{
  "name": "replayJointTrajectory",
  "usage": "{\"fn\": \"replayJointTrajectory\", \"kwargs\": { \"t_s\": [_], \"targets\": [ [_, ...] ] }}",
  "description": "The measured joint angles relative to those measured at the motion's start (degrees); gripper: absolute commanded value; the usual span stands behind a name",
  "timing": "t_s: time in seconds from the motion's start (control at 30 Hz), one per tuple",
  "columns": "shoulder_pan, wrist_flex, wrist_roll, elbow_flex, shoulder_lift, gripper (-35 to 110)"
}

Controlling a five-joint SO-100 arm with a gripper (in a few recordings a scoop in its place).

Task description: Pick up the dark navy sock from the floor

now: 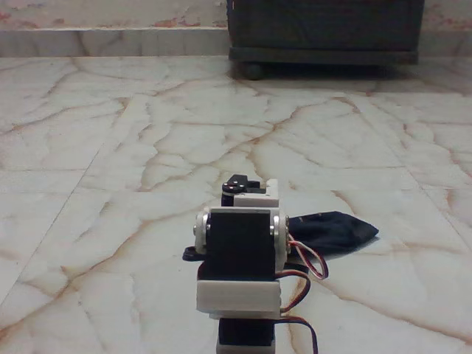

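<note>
The dark navy sock (335, 232) lies crumpled on the floor (147, 147), just right of the arm, its left end hidden behind the arm's servo and wires. The white and black arm (240, 251) stands folded at the bottom centre, seen from behind. Its wrist end with a small black part (237, 184) rises just above the big servo block, slightly left of the sock. The fingers are hidden behind the arm's body, so whether they are open or shut is not visible.
A dark cabinet (324, 33) on round feet stands at the back right against a low marble step (110, 40). Red, black and white wires (313, 265) loop out at the arm's right side. Bare floor stretches left of and beyond the arm.
</note>
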State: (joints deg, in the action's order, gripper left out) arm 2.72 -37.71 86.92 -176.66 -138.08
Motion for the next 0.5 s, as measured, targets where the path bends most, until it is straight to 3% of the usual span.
{"fn": "replayJointTrajectory", "kwargs": {
  "t_s": [0.1,0.5],
  "targets": [
    [1.85,4.04,4.31,0.00,0.00,0],
    [1.93,4.04,2.99,0.00,0.00,0]
  ]
}}
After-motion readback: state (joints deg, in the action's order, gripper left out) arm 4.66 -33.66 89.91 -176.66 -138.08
